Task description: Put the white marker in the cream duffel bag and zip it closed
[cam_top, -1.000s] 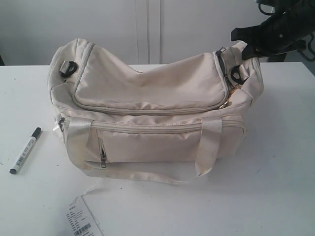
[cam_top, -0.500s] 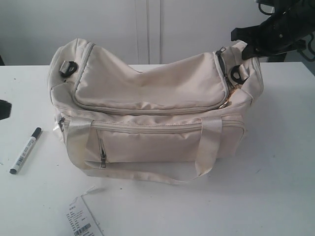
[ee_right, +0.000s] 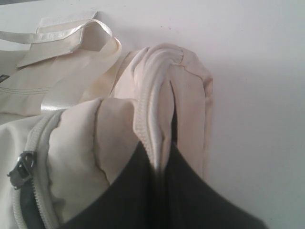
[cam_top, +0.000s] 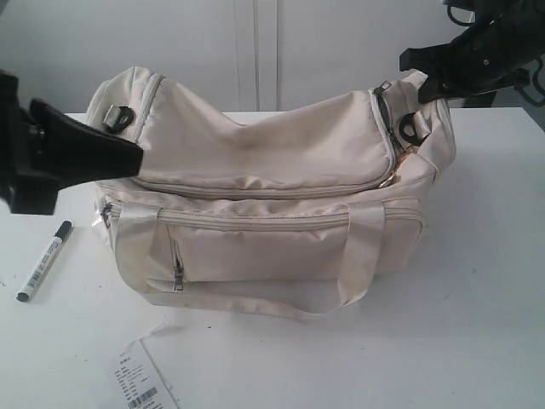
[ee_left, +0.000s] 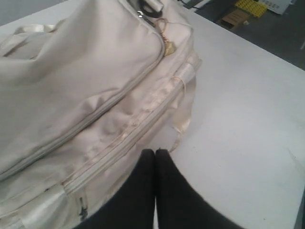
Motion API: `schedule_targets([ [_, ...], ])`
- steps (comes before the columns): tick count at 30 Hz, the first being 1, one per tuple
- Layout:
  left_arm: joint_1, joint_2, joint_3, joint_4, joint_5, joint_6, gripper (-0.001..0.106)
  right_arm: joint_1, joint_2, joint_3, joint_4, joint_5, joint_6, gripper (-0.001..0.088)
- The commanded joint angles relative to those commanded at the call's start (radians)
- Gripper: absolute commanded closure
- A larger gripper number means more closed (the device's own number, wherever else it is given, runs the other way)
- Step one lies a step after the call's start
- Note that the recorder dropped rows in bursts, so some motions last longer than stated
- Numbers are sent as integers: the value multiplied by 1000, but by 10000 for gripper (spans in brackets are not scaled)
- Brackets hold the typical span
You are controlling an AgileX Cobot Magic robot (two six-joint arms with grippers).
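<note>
The cream duffel bag point(cam_top: 264, 196) lies on the white table, and its curved top zipper point(cam_top: 255, 191) looks closed along the front. The white marker point(cam_top: 43, 261), black cap toward the back, rests on the table left of the bag, with nothing holding it. My left gripper point(cam_top: 136, 159) reaches in from the left, its tip at the bag's left end; its jaws are shut and empty point(ee_left: 156, 152), over the bag's front side. My right gripper point(cam_top: 426, 85) is at the bag's upper right end, shut on a fold of cream fabric point(ee_right: 159, 143).
A white barcode paper tag point(cam_top: 140, 381) lies on the table in front of the bag, tied to it by a thin string. The bag's long handle point(cam_top: 255, 302) droops onto the table. Past the table's edge are dark floor and a yellow box point(ee_left: 257, 5).
My left arm has come into the exterior view from the left and moved right to the bag's left end. The right gripper, bag and marker have not moved.
</note>
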Motion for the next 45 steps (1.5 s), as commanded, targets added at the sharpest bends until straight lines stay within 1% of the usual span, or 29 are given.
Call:
schedule_targets([
  [6, -173, 91, -64, 0, -118, 0, 1053, 0, 0, 0, 0, 0, 0, 868],
  [8, -222, 128, -90, 0, -151, 0, 1053, 0, 0, 0, 0, 0, 0, 868],
  [14, -326, 239, -172, 22, -211, 2, 1053, 0, 0, 0, 0, 0, 0, 868],
  [20, -402, 342, -260, 64, -271, 4, 1053, 0, 0, 0, 0, -2, 0, 868],
  [24, -431, 412, -318, 66, -292, 58, 1053, 0, 0, 0, 0, -2, 0, 868],
  [26, -434, 447, -351, 66, -298, 71, 1045, 0, 0, 0, 0, -2, 0, 868],
  [28, -434, 478, -382, 66, -305, 71, 991, 0, 0, 0, 0, -2, 0, 868],
  [32, -434, 528, -431, 64, -320, 69, 824, 0, 0, 0, 0, -2, 0, 868],
  [34, -434, 553, -456, 62, -320, 64, 771, 0, 0, 0, 0, -2, 0, 868],
  [39, -434, 625, -520, 26, -371, 42, 741, 0, 0, 0, 0, -2, 0, 868],
  [41, -434, 653, -550, 25, -378, -3, 741, 0, 0, 0, 0, -2, 0, 868],
  [45, -434, 716, -606, 25, -367, -166, 741, 0, 0, 0, 0, -2, 0, 868],
])
